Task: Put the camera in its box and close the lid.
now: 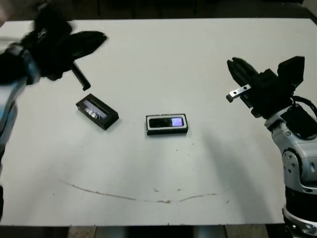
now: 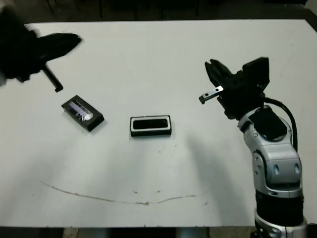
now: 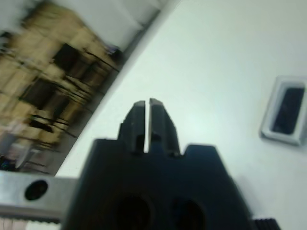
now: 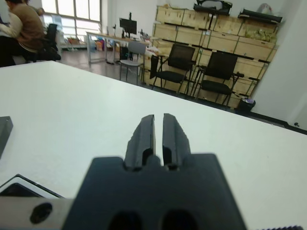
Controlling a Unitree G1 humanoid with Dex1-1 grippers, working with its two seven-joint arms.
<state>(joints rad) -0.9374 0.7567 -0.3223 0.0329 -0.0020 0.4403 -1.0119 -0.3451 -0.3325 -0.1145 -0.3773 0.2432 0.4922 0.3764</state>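
Both tools pinched together, empty: left tool (image 3: 147, 108), right tool (image 4: 158, 125). I see bare counter (image 1: 198, 163) between them around box (image 1: 167, 124) holding camera (image 1: 167, 122); lid (image 1: 97, 112) below blurred left tool.

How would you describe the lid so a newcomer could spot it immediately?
On the white table, look left of centre. The lid lies flat and askew, left of the box. Unlike the white-lined box with the camera inside, it is all black with a shiny silvery face.
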